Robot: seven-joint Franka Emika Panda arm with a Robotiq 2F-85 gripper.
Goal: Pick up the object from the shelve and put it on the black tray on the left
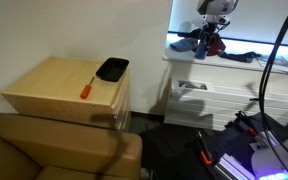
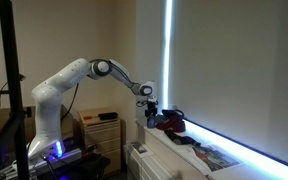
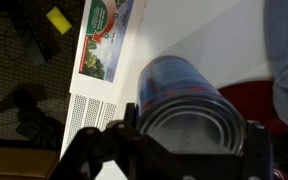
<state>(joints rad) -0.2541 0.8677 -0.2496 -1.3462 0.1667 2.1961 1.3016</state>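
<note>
Bracketing the blue can [image 3: 184, 90] across its width, the gripper [image 3: 191, 135] appears to have its jaws pressed against the can's two sides. The can fills the gap between them, with its closed end towards the wrist camera. A hold across the round wall probably keeps the can from rolling out. The can sits over the white shelf [image 3: 194, 30]; I cannot tell whether it rests there or hangs clear. A dark red item [image 3: 246, 98] lies just beside it, and a printed leaflet [image 3: 109, 40] sits near the front edge above the slatted panel [image 3: 94, 112]. In an exterior view, the black tray [image 1: 112, 69] lies well apart and lower, on a wooden cabinet [image 1: 54, 90], with an orange-handled tool [image 1: 86, 90] near it. Open room separates shelf and cabinet, but the tray's small rim leaves little margin for setting down.
</note>
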